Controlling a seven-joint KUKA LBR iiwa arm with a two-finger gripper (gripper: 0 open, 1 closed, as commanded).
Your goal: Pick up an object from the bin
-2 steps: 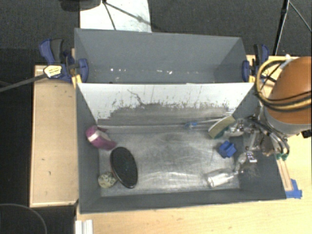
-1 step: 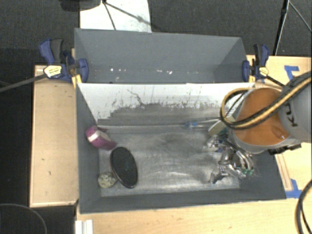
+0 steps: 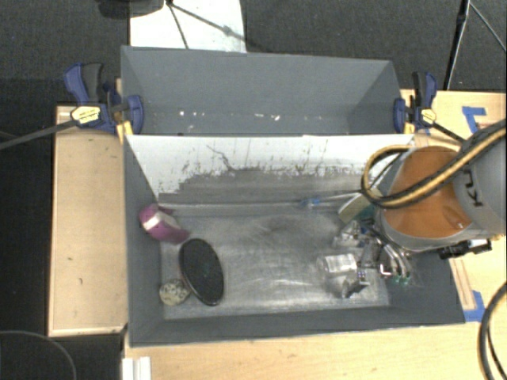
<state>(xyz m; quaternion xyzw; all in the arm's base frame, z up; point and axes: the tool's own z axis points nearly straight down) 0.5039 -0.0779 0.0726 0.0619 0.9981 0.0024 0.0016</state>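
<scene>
My gripper (image 3: 347, 274) is low over the bin floor at the right end, under the orange-covered wrist. Its metal parts are next to the front right corner. Just behind it, a pale beige flat thing (image 3: 353, 205) pokes out from under the wrist, and a thin blue stick-like thing (image 3: 311, 204) lies by the back wall. I cannot make out any thing under the gripper.
At the left end lie a purple and pink cylinder (image 3: 159, 223), a black oval thing (image 3: 200, 271) and a small speckled ball (image 3: 173, 293) in the front left corner. The arm's cover and cables hang over the bin's right wall.
</scene>
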